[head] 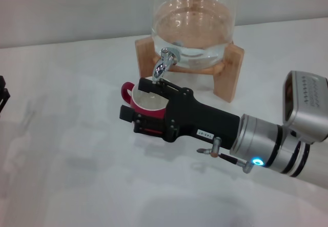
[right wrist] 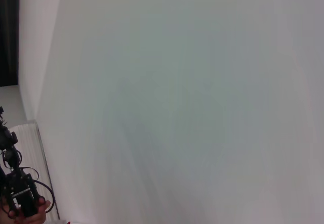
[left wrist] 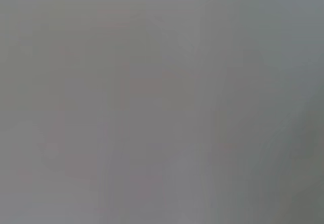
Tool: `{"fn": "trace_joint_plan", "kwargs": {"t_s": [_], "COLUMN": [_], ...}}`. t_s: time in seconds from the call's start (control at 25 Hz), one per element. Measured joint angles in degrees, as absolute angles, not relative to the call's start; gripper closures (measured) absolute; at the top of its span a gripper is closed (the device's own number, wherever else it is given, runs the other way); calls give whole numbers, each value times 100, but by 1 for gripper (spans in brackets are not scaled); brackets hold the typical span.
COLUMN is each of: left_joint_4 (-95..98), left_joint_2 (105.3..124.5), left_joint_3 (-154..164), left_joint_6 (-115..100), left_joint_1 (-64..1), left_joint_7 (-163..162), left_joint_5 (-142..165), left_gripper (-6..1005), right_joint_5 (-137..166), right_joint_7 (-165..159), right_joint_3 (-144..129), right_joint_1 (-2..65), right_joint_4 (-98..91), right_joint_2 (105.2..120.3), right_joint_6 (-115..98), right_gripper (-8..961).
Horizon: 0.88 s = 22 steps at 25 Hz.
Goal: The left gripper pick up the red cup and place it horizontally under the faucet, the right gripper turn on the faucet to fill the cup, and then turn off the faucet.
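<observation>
- The right gripper (head: pixel 142 100), a long black body with a small white label on a silver-grey wrist with a blue light, reached in from the right side of the head view, low over the white table (head: pixel 66 150).
- Its upper finger (head: pixel 148 85) lay just below the faucet's spout, and its lower finger (head: pixel 128 114) was in front of the cup.
- The jaws stood apart, both higher than the red cup (head: pixel 138 96); it could not be told whether they touched it.
- The red cup stood upright on the table, directly under the chrome faucet (head: pixel 165 63), with its white inside visible and its loop handle toward the robot's left.
- The faucet was fitted to a clear glass jar (head: pixel 192 24) with water inside, on a wooden stand (head: pixel 233 73).
- The left gripper (head: pixel 3 98) showed only as a black part at the left edge of the head view, well apart from the cup; its opening could not be told.
- The left wrist view showed only an even grey surface.
</observation>
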State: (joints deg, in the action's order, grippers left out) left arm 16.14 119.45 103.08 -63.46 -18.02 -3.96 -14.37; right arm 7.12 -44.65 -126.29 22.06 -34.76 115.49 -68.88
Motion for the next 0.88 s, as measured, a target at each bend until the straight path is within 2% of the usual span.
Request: {"fn": "trace_joint_plan", "kwargs": {"t_s": [0.88], "left_joint_4": [1601], "left_joint_2": [11944], "left_joint_3": [10309], "left_joint_6": [-6305], "left_joint_1": [-1932], "left_joint_7": [-397], "left_joint_5": [-1422], "left_gripper": [127], "right_joint_5": [712], "right_joint_7": [-4468], "right_joint_3": [-12640], "right_joint_1": [2566], "right_joint_4": [-3415], "right_joint_2": [11597], "right_joint_6": [-6570], "right_gripper": [99]}}
